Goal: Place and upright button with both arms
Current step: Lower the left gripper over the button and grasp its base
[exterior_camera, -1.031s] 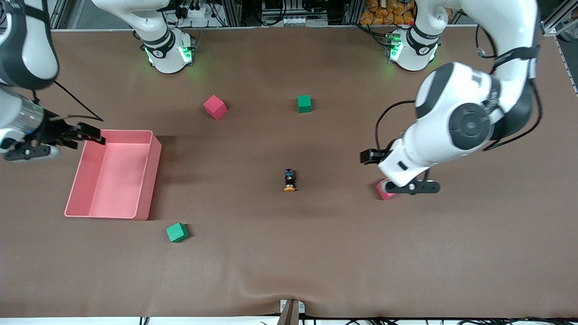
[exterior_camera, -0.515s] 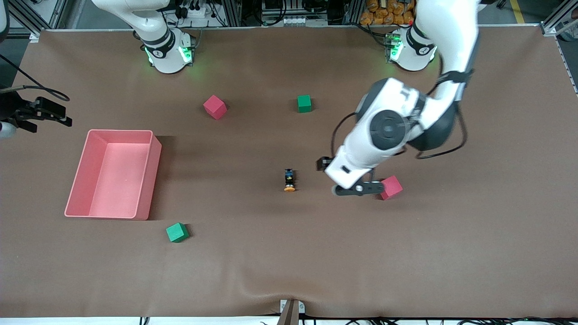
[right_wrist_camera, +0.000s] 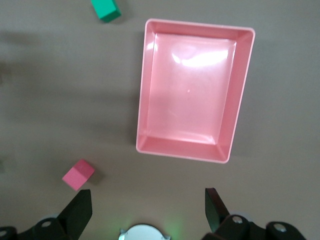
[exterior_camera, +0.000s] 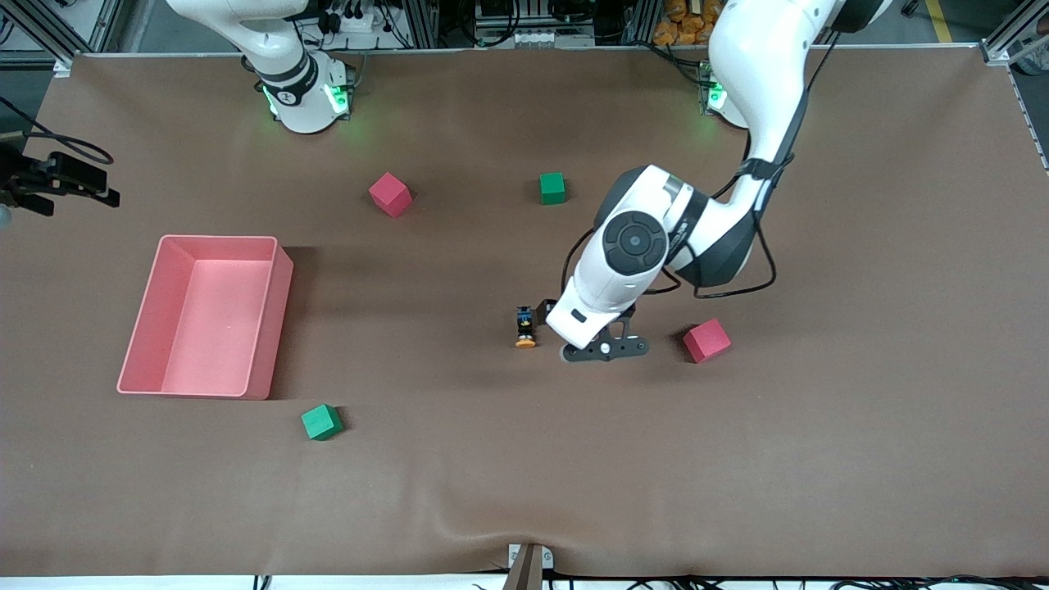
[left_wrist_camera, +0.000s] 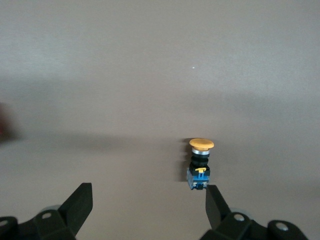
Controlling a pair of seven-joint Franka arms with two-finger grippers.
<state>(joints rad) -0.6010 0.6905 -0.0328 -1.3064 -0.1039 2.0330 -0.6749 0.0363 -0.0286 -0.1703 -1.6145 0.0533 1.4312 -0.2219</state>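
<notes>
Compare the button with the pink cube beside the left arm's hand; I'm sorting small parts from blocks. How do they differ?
The button is a slim cylinder with an orange cap and black-and-blue body; the pink cube is one plain colour and boxy. The button lies on its side, cap toward the front camera; the cube sits flat on a face. The button looks smaller than the cube. Both rest free on the brown table, ungripped.

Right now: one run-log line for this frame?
left gripper: open, beside button | button: lying on table, ungrasped | right gripper: open, high near pink bin end, still rising
</notes>
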